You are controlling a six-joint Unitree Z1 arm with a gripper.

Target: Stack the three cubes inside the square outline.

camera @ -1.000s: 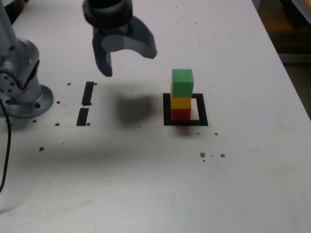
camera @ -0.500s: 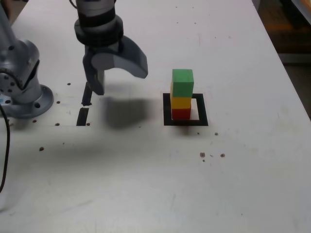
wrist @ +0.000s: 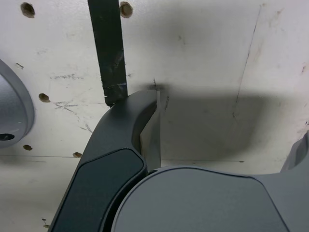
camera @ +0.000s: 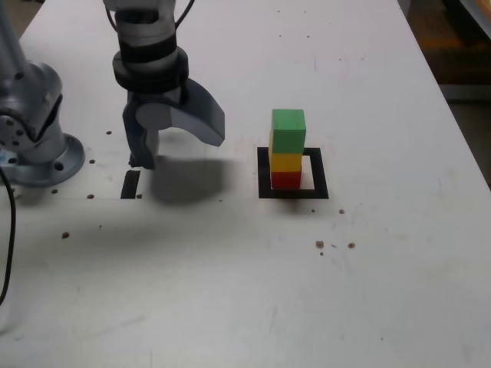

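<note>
At about nine o'clock in the exterior view, the arm's round grey metal base [camera: 34, 146] sits bolted on the white table [camera: 230, 291], with a thin black cable [camera: 9, 230] trailing below it toward seven o'clock. Just to its right, toward ten o'clock, the dark grey two-fingered gripper [camera: 175, 152] hangs fingers-down over the table, its jaws spread wide with nothing between them. One fingertip [camera: 143, 159] hovers by the two short black tape strips [camera: 131, 184], of which the upper one is mostly hidden behind it. In the wrist view a black tape strip [wrist: 109, 53] runs up to the tip of the dark finger [wrist: 116, 159], above the white board.

Right of centre, near two o'clock from the picture's middle, the thick black tape square outline [camera: 292, 192] lies flat. Inside it, against its left edge in the exterior view, stands an upright stack: the small red cube [camera: 287, 179] at the bottom, the yellow cube [camera: 286, 162] on it, the green cube [camera: 288, 131] on top. The gripper is well apart from the stack.
</note>
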